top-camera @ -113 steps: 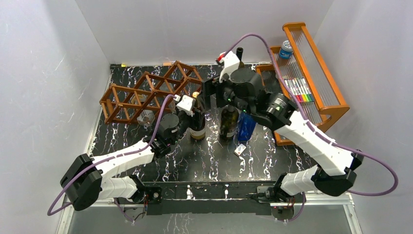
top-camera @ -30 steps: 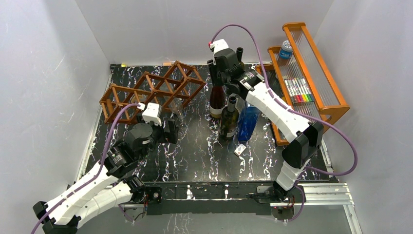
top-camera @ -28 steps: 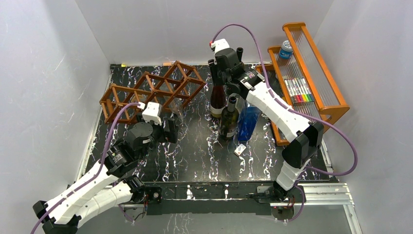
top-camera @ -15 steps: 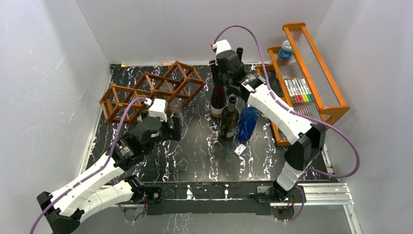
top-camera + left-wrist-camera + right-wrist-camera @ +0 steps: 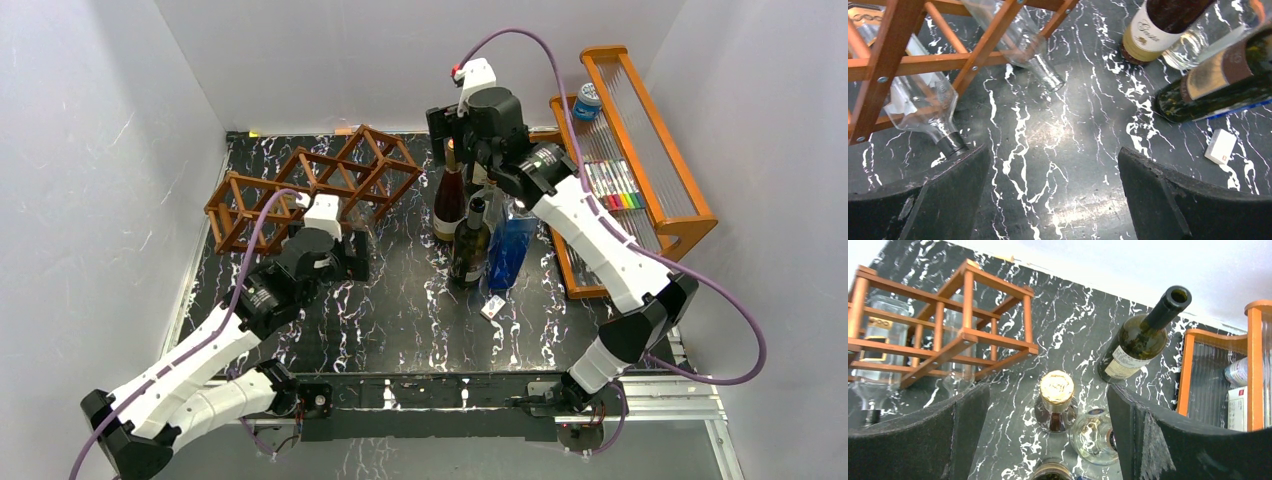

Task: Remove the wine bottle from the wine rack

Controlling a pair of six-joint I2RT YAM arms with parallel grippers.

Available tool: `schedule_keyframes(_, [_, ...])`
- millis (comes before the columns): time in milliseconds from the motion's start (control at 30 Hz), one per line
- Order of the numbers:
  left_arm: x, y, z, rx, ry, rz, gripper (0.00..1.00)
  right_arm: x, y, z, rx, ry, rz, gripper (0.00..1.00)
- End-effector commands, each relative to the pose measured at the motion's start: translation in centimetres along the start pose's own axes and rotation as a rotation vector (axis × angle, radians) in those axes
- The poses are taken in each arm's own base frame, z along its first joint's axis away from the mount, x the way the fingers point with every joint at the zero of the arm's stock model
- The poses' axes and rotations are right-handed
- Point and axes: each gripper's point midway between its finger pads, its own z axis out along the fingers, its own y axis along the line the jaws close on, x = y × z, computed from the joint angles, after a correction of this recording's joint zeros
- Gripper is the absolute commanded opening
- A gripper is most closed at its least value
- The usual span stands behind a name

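- Wine bottle first: clear glass with a dark cap, lying in a low cell of the wine rack. Its capped neck pokes out toward my left hand.
- My left hand is spread wide with nothing between its fingers. It sits well above the bench, and one finger is near that cap but not around it.
- A second clear bottle lies in the neighbouring cell, its neck slanting down toward the bench — so two are racked, as far as I can see.
- My right hand is just as wide open and carries nothing. It hangs high over the standing bottles, well apart from the rack.
- Under it stands a gold-capped bottle, with an uncorked dark bottle beyond; both are upright on the bench.
- My read is that the approach is nearly done and little else. I have yet to close on the wine bottle at the neck, draw it out along the cell without snagging the bars, and stand it on the bench — and the second one waits after that.
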Motion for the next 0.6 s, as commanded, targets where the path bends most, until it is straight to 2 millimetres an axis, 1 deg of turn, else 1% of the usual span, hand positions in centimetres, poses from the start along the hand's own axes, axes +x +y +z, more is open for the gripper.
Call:
schedule_keyframes(0, [-1.1, 1.2, -0.4, -0.019, 0.003, -0.044, 0.98, -5.7, 0.1, -4.9, -0.071, -0.136, 0.036, 0.98])
schedule_keyframes(100, [-1.6, 2.4, -1.0, -0.046, -0.002, -0.041, 0.98, -6.5, 1.9, -6.5, -0.159, -0.159, 0.042, 0.98])
schedule_keyframes(233, [-2.0, 3.9, -1.6, -0.080, -0.009, 0.011, 0.98, -6.3, 6.1, -8.0, -0.263, -0.145, 0.014, 0.98])
schedule_keyframes(367, [-3.0, 5.9, -2.6, -0.148, -0.052, 0.047, 0.98, -4.6, 10.2, -8.7, -0.325, -0.100, -0.035, 0.98])
schedule_keyframes(433, [-3.8, 6.3, -3.4, -0.162, -0.082, 0.037, 0.98, -3.4, 12.1, -8.9, -0.349, -0.078, -0.060, 0.98])
schedule_keyframes(500, [-4.6, 6.7, -4.2, -0.171, -0.124, 0.012, 0.98, -2.2, 13.7, -8.7, -0.376, -0.057, -0.072, 0.98])
schedule_keyframes(567, [-5.5, 6.9, -5.1, -0.174, -0.158, -0.010, 0.98, -0.4, 14.9, -7.9, -0.404, -0.018, -0.078, 0.98])
